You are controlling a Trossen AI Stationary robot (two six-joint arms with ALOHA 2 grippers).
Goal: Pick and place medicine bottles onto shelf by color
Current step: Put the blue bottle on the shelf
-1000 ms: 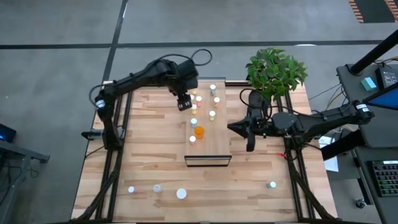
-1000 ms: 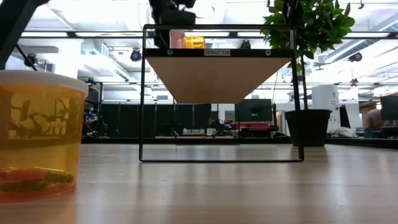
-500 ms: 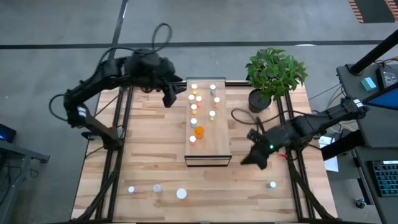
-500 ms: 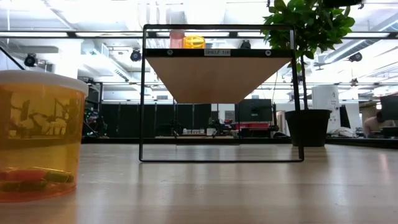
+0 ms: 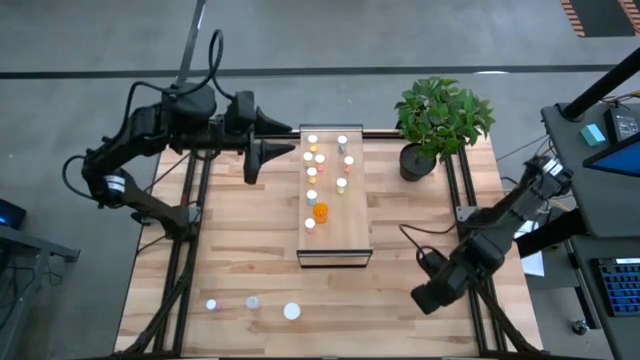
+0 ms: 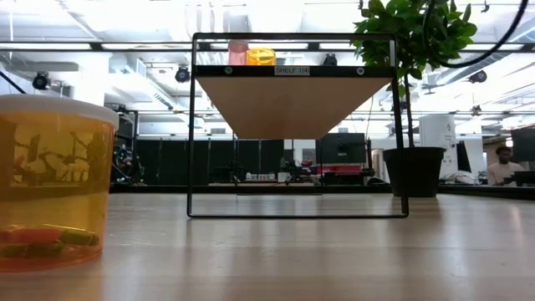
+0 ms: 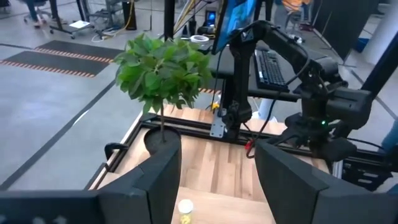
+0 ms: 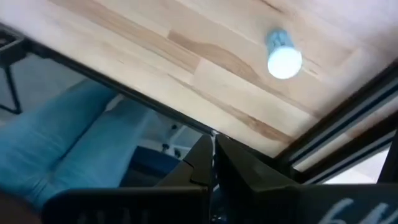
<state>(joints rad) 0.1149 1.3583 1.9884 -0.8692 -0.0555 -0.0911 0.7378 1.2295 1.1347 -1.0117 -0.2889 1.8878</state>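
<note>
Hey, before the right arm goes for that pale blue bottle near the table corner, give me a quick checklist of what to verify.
1. Right gripper open for a grasp: not ok, its fingers are shut.
2. Pale blue bottle between its fingers: not ok, the bottle stands ahead, apart from them.
3. Right gripper empty: ok.
4. Left gripper clear of the shelf: ok, open, beside the shelf's far end.
5. Bare room on the shelf: ok, the near end is free.
</note>
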